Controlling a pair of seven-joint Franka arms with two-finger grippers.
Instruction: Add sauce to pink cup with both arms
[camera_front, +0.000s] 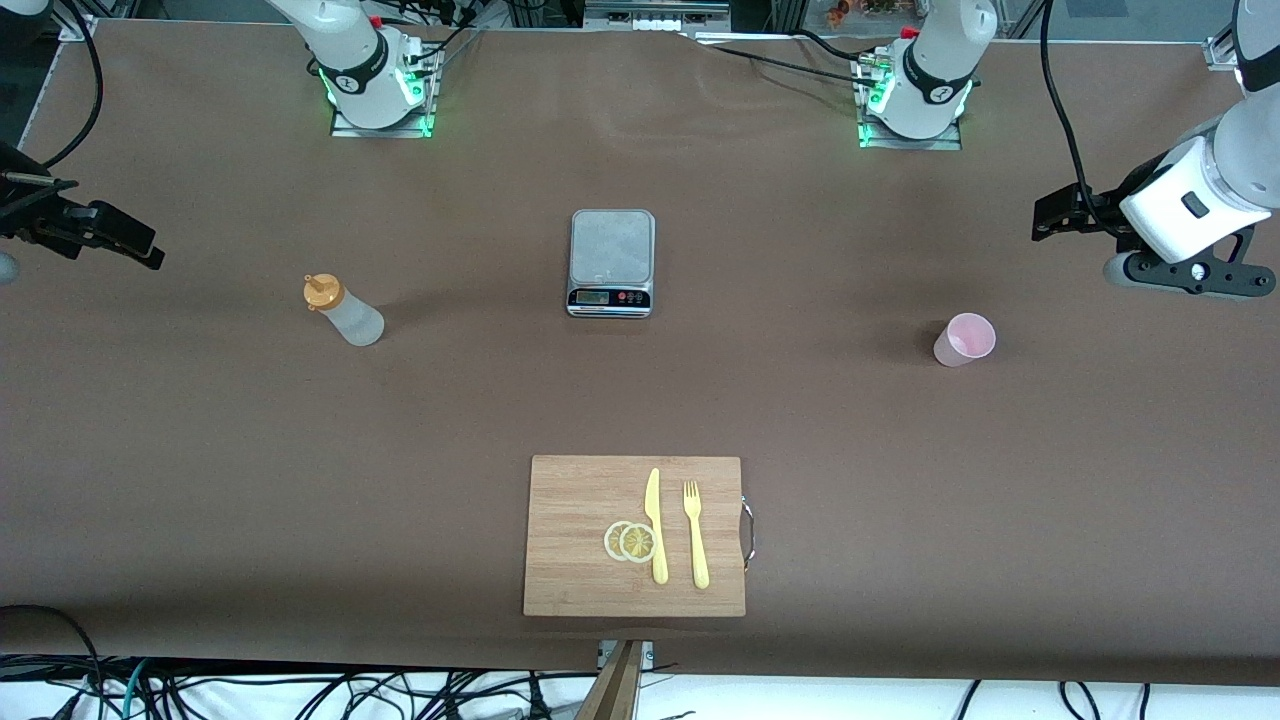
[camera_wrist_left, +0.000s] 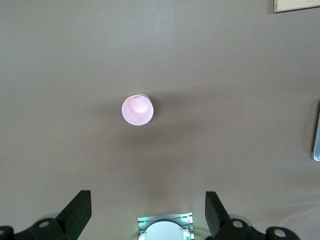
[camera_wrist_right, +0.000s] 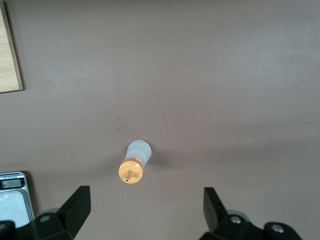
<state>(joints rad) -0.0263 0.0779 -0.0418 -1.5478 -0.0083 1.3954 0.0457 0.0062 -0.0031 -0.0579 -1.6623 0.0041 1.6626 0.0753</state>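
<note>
The sauce bottle (camera_front: 343, 312), translucent whitish with an orange-yellow nozzle cap, stands upright on the brown table toward the right arm's end. The right wrist view looks down on the bottle (camera_wrist_right: 134, 162). The pale pink cup (camera_front: 965, 339) stands upright toward the left arm's end and also shows in the left wrist view (camera_wrist_left: 137, 110). My right gripper (camera_front: 130, 240) hangs open and empty above the table's end, apart from the bottle; its jaws (camera_wrist_right: 145, 210) are wide apart. My left gripper (camera_front: 1055, 215) hangs open and empty above the table, apart from the cup; its jaws (camera_wrist_left: 147, 215) are wide apart.
A digital kitchen scale (camera_front: 612, 262) sits mid-table between bottle and cup. A wooden cutting board (camera_front: 570, 500) lies nearer the front camera with a yellow knife (camera_front: 655, 525), a yellow fork (camera_front: 696, 535) and two lemon slices (camera_front: 630, 541).
</note>
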